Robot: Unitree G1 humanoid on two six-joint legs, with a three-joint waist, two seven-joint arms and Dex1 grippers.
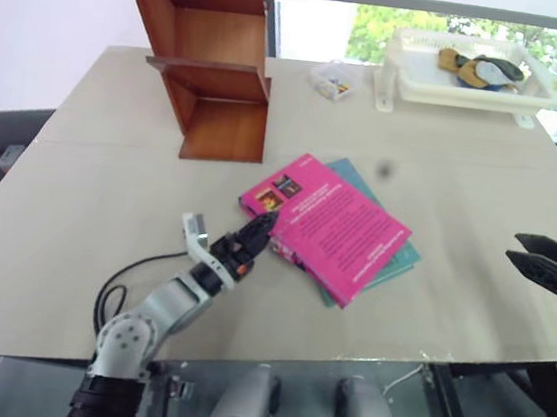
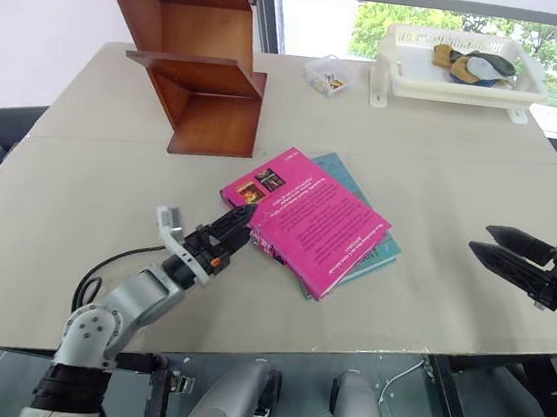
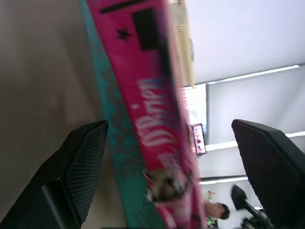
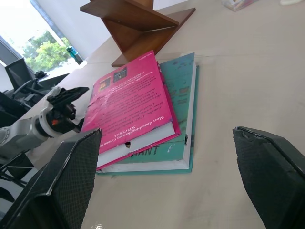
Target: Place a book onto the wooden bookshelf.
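Left gripper [image 1: 258,234] sits at the spine edge of the pink book [image 1: 329,224], jaws wide apart, nothing clamped yet. The book lies flat on the teal book [image 4: 178,119] mid-desk, wooden bookshelf [image 1: 210,55] close behind it to the left. Straddle the pink spine only, not the teal one, then close. Right gripper [image 2: 519,261] hovers with its jaws apart, empty.

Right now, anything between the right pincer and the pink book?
Only bare table. In the right eye view the open right pincer hovers apart from the pink book; the teal book beneath it peeks out on that side.
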